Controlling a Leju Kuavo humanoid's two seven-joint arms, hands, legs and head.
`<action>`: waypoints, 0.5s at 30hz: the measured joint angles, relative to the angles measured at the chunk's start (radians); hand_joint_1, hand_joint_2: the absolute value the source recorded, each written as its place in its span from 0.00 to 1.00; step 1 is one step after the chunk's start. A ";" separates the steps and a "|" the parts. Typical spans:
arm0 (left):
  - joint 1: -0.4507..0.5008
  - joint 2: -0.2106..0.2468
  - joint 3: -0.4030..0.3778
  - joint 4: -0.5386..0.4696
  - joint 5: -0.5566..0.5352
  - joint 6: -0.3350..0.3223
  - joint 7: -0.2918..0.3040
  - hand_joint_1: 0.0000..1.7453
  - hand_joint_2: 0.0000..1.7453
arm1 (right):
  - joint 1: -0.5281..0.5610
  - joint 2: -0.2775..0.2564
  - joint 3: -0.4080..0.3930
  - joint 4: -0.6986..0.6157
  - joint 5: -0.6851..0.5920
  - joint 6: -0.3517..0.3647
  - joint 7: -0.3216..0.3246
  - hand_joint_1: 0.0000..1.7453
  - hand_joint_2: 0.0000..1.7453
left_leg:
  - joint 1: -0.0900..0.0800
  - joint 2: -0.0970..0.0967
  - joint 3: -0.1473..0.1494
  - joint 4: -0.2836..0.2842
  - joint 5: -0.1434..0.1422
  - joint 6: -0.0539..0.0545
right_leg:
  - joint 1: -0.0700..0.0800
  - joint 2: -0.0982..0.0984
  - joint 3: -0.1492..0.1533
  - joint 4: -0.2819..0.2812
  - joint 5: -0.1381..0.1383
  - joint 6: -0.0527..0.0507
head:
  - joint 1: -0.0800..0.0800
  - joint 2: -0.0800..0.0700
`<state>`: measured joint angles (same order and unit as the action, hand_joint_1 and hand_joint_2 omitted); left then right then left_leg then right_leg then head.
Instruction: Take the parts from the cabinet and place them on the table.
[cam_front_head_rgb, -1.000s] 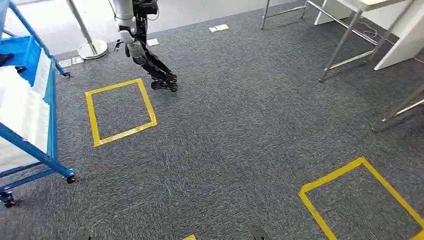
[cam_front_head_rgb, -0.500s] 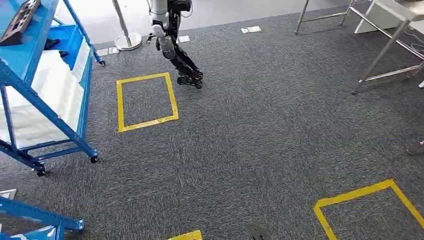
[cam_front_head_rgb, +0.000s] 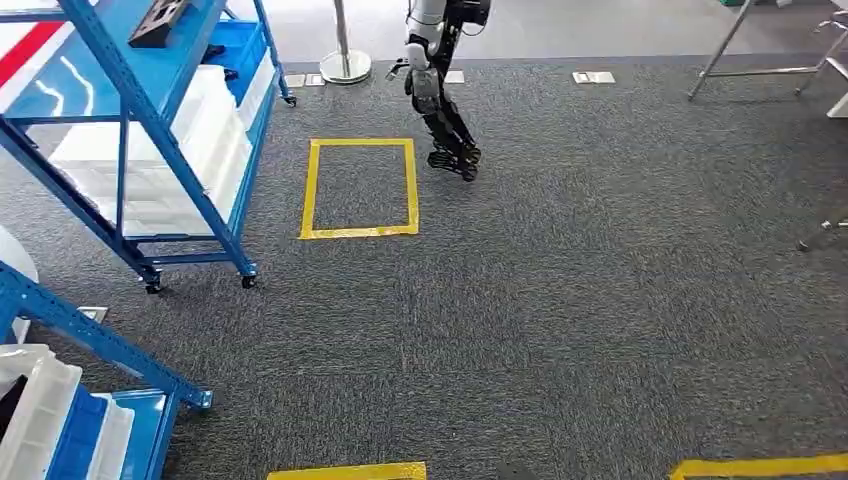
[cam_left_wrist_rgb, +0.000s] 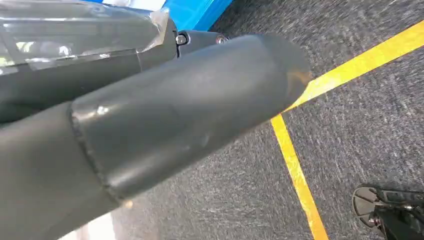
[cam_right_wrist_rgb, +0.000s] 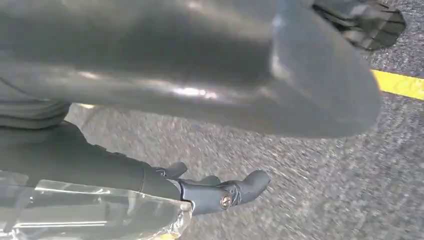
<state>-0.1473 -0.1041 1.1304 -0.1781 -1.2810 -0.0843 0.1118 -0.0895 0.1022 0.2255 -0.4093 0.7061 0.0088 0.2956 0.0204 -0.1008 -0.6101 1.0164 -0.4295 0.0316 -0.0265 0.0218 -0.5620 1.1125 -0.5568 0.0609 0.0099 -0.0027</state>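
Note:
A blue wheeled cabinet (cam_front_head_rgb: 150, 130) stands at the left of the head view, with a dark part (cam_front_head_rgb: 160, 20) on its top shelf and white bins (cam_front_head_rgb: 195, 125) on the shelf below. A second blue rack (cam_front_head_rgb: 95, 340) with white bins (cam_front_head_rgb: 30, 420) sits nearer, at the lower left. My left hand (cam_left_wrist_rgb: 200, 100) hangs over grey carpet beside a yellow tape line, holding nothing. My right hand (cam_right_wrist_rgb: 220, 192) also hangs above the carpet, its dark fingers (cam_right_wrist_rgb: 250, 182) stretched out and empty.
Another robot (cam_front_head_rgb: 440, 90) stands on the carpet beside a yellow taped square (cam_front_head_rgb: 360, 188). A post on a round base (cam_front_head_rgb: 345, 60) is behind it. Metal table legs (cam_front_head_rgb: 735, 40) show at the far right. More yellow tape (cam_front_head_rgb: 345, 470) lies along the near edge.
The camera has turned left: the whole scene has slid right, and the blue cabinet and the nearer rack have come further into view. Nothing was picked up.

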 joint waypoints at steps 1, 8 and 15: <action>0.000 0.000 -0.005 0.000 0.000 0.000 -0.004 0.00 0.00 | 0.001 0.000 0.000 0.000 0.000 0.001 -0.002 0.00 0.00 | 0.001 -0.012 -0.003 0.000 0.002 -0.007 | -0.013 0.060 0.038 -0.081 0.025 0.009 | 0.003 0.000; 0.011 -0.002 -0.011 0.000 -0.003 0.000 -0.013 0.00 0.00 | 0.008 -0.001 -0.001 0.003 0.000 0.003 -0.003 0.00 0.00 | 0.001 0.046 -0.046 0.054 -0.033 -0.045 | -0.003 -0.003 0.040 -0.109 0.057 -0.058 | -0.012 0.000; 0.009 -0.002 -0.012 0.000 -0.009 0.002 -0.014 0.00 0.00 | 0.025 -0.005 -0.003 0.009 -0.003 0.002 -0.003 0.00 0.00 | 0.001 0.123 -0.033 0.122 -0.062 -0.044 | 0.020 -0.110 0.038 -0.108 0.052 -0.067 | -0.014 0.000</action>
<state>-0.1382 -0.1057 1.1181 -0.1778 -1.2898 -0.0828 0.0973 -0.0646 0.0973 0.2224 -0.4005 0.7035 0.0111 0.2926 0.0211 0.0225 -0.6432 1.1386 -0.4912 -0.0125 -0.0060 -0.0886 -0.5244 1.0048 -0.5050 -0.0060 -0.0038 -0.0027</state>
